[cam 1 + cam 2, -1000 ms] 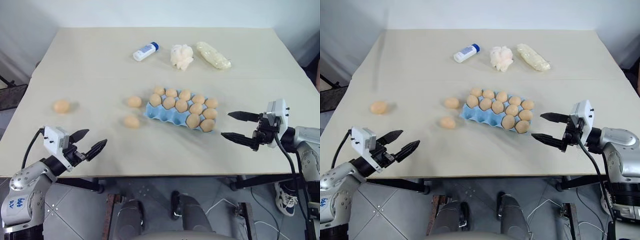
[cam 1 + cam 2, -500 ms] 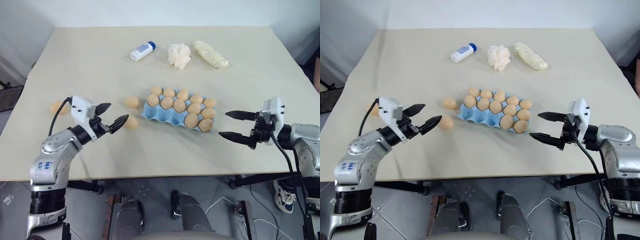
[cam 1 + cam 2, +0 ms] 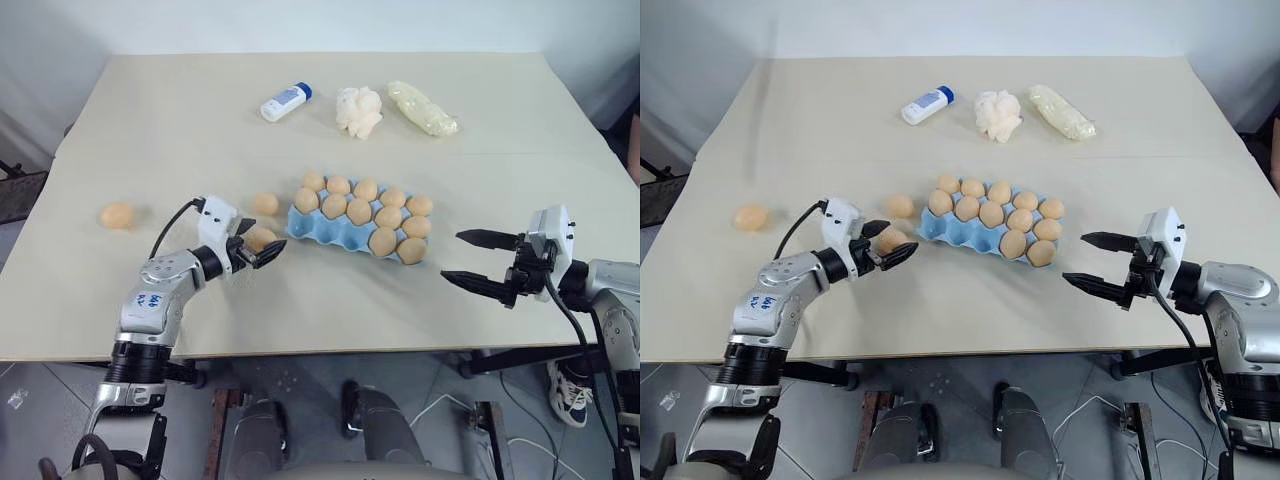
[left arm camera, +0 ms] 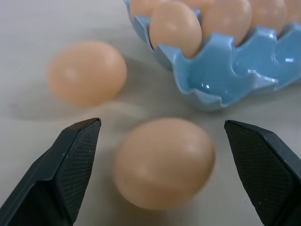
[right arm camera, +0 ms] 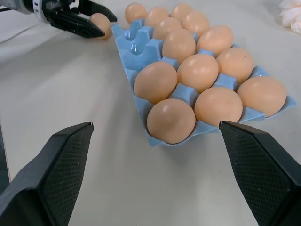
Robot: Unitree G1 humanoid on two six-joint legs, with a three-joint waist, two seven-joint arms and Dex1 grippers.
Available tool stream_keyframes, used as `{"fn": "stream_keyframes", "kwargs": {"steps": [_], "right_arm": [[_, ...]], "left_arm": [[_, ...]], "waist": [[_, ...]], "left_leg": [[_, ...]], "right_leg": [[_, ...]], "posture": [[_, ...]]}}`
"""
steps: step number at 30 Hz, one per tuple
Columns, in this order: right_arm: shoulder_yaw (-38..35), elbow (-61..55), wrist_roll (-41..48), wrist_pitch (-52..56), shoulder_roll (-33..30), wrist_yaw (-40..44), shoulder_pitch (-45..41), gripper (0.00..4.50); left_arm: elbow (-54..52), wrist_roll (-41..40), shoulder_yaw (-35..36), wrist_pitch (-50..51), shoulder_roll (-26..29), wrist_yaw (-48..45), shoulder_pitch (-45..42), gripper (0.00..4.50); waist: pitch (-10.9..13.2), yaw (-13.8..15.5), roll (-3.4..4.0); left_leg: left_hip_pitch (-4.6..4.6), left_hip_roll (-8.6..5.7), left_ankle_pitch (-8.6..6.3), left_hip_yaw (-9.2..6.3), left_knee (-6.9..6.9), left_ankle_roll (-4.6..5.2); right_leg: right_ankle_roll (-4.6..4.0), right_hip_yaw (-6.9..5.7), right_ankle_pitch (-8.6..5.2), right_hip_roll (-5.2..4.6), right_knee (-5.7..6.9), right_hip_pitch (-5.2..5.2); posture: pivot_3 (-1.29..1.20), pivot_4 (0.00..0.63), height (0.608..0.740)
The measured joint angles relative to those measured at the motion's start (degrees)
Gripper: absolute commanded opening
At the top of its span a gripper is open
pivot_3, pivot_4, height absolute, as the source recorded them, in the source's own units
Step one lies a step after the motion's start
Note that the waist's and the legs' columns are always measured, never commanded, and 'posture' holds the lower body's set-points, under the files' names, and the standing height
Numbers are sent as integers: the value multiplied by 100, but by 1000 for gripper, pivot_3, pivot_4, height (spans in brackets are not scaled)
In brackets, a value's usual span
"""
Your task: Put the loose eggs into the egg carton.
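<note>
Left gripper (image 3: 257,248) has swung in from lower left, jaws wide around a smooth tan loose egg (image 4: 163,162), left of centre beside the blue egg carton (image 3: 305,226), gripping nothing. Right gripper (image 3: 474,262) gapes empty.

Light blue egg carton (image 5: 136,43) of moulded material with a slight gloss, probably plastic, though blur leaves this unsure. Tan eggs (image 5: 171,120) in its cups look smooth and matt. Beside the carton, the left pincer (image 4: 162,141) has black fingers (image 4: 77,155) with finely textured pads. The counter (image 3: 180,130) under the carton is pale, matt and smooth.
</note>
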Motion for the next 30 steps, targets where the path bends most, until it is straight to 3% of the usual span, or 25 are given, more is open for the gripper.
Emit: {"fn": "stream_keyframes", "kwargs": {"steps": [8, 13, 18, 23, 30], "right_arm": [[-32, -1, 1, 2, -3, -48, 16, 4500], [-32, -1, 0, 2, -3, -60, 16, 4500], [-40, -3, 0, 1, -6, -72, 68, 4500], [-63, -20, 1, -2, -6, -118, 128, 4500], [-197, -209, 61, -38, 24, -194, 221, 4500]], "left_arm": [[376, 199, -19, -228, -58, 7, -170, 2325], [307, 144, 23, -198, 2, -162, -206, 2203], [-472, -342, 179, 85, 111, -604, -219, 2175], [-484, -507, 131, 104, 100, -966, -1039, 2175], [469, -361, -411, -457, -597, -1407, -1767, 2175]], "waist": [[0, 10, 0], [0, -1, 0], [0, 8, 0], [0, 29, 0], [0, 14, 0]], "left_leg": [[-1, 0, 0, -1, 1, 1], [-2, 0, 0, -1, 0, 0], [-3, -1, 0, 0, 0, 0], [-6, -6, 5, -2, 8, 4], [-7, -8, 6, 1, 5, 8]], "right_leg": [[0, 0, 0, -1, -2, 1], [0, 0, 0, -1, -1, 0], [0, 0, 0, -1, -1, 1], [2, 2, 1, -1, -5, 7], [7, 5, 4, 0, -11, 6]], "posture": [[0, 150, 740], [0, 150, 740], [0, 150, 740], [0, 150, 740], [0, 150, 740]]}}
